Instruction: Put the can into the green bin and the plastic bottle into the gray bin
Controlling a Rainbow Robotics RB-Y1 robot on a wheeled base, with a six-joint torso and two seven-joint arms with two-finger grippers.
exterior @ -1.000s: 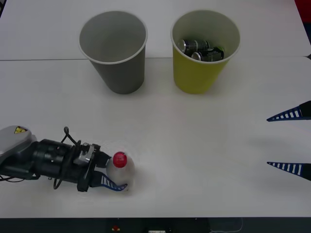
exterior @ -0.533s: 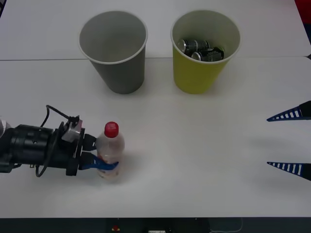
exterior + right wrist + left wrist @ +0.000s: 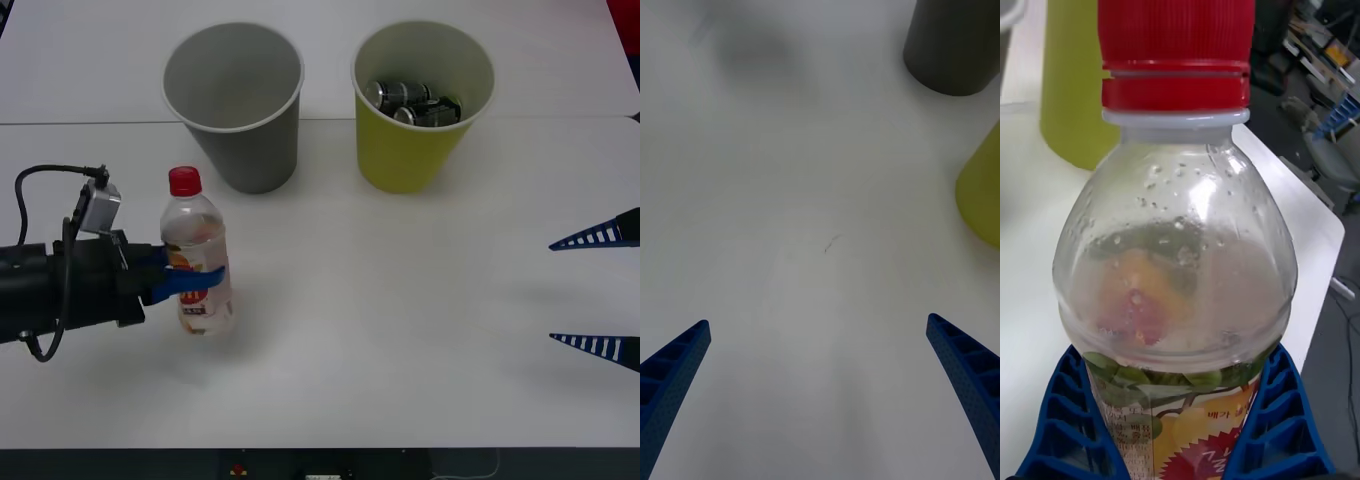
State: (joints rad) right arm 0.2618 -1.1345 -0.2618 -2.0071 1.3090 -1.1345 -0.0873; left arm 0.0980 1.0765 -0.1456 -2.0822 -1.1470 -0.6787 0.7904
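- A white tabletop (image 3: 400, 330) carries everything; a seam runs across it just behind the two bins, and the left wrist view shows its far edge with office clutter beyond.
- The left hand (image 3: 190, 282) is clamped on the bottle (image 3: 197, 255), its blue fingers (image 3: 1056, 420) pressed against both sides of the label band. The bottle is upright, red cap on top, on the robot's left and near the gray bin (image 3: 235, 105).
- The step in hand, as I judge it, is carrying the bottle to the gray bin. Doing it well means lifting until the bottle's base is above the pale rim, then moving forward and a little right until it is over the opening, and only then letting go.
- The bin is light-looking and tapered, so a knock on the rim or wall could tip it; approach from above, not from the side.
- The gray bin looks empty inside.
- The green bin (image 3: 420, 120), just beside it, holds dark cans (image 3: 412, 102) lying on their sides.
- The right hand (image 3: 598, 290) waits at the right edge, its fingers spread wide and holding nothing.
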